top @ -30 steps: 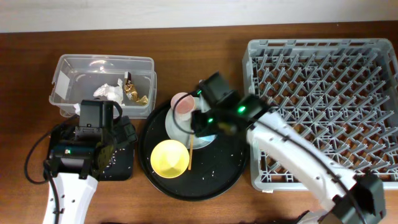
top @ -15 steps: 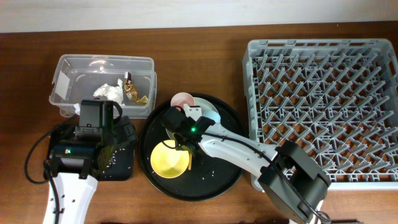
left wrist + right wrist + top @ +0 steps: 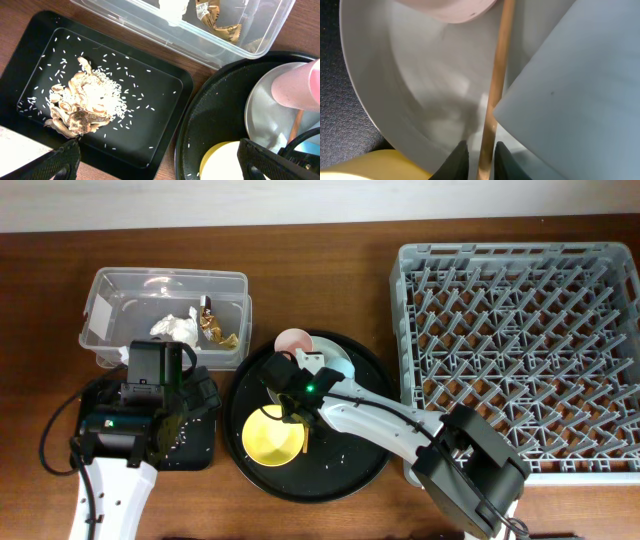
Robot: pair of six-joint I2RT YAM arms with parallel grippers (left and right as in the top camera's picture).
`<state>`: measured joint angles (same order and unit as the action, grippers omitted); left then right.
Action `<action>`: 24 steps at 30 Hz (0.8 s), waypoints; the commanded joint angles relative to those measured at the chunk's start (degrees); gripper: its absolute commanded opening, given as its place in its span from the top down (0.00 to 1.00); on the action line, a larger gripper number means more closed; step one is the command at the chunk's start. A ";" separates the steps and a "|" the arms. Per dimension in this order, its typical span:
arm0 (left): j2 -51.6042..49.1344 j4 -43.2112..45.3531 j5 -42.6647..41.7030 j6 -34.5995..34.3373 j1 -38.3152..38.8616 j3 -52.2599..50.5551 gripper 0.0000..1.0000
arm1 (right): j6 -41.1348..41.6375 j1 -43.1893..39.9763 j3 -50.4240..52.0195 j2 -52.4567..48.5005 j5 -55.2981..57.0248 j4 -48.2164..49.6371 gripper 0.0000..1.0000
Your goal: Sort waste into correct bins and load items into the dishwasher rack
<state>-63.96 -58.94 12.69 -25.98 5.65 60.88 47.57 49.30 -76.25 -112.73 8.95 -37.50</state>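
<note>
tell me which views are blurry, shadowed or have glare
Right wrist: very close, so the pink cup rim is soft, and a grey shadow lies on the plate beside the chopstick. Left wrist: sharp, with pale glare along the clear tub rim. Overhead: evenly lit, dishwasher rack pegs crisp.

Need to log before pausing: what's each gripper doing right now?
Left gripper: open, empty.
Right gripper: straddling a chopstick; grip cannot be told.
</note>
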 commanded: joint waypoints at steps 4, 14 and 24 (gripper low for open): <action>0.11 0.09 0.63 0.09 -0.20 0.55 0.01 | 0.98 0.31 0.46 -0.92 0.11 -1.07 0.84; 0.11 0.09 0.63 0.09 -0.20 0.55 0.00 | 1.01 0.31 0.50 -1.07 0.42 -2.51 0.84; 0.11 0.09 0.63 0.09 -0.20 0.55 0.01 | 0.92 0.20 0.00 0.92 0.39 -2.34 0.96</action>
<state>-63.96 -58.94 12.71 -25.98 5.65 60.88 48.03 49.30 -76.20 -112.79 8.97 -39.75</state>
